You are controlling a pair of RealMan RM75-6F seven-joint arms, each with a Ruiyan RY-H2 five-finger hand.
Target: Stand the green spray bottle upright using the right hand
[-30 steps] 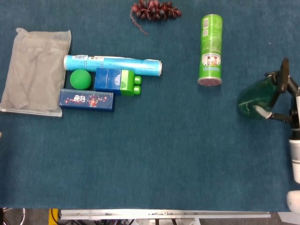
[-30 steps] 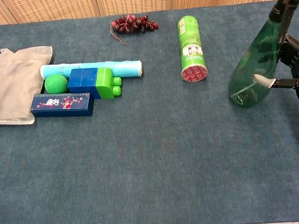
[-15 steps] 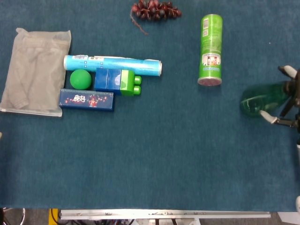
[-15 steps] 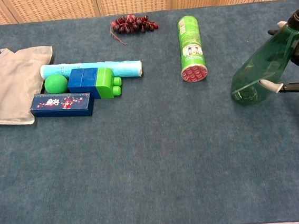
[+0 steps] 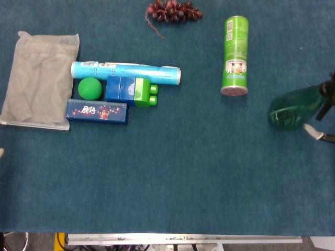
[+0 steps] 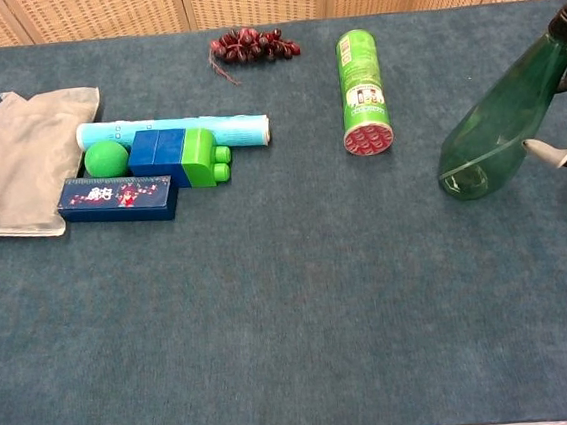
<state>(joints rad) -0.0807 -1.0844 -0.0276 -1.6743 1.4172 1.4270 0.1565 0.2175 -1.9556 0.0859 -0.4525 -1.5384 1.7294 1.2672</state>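
The green translucent spray bottle (image 5: 292,108) (image 6: 501,123) stands on its base near the table's right edge, its dark spray head reaching the frame border. Only a little of my right hand (image 6: 555,156) (image 5: 316,133) shows: a pale fingertip just right of the bottle's lower body and dark parts up by the neck. That fingertip is a small gap away from the bottle, and the hand holds nothing. The rest of the hand is cut off by the right edge. My left hand does not show.
A green canister (image 5: 235,55) lies left of the bottle. Dark grapes (image 5: 172,10) sit at the back. On the left lie a light-blue tube (image 5: 125,72), green ball (image 5: 90,88), blue-and-green block (image 5: 132,91), dark blue box (image 5: 97,111) and grey pouch (image 5: 39,78).
My right hand has let go of the bottle and drawn away to the right, mostly out of frame. The bottle shifted slightly right and now stands alone.
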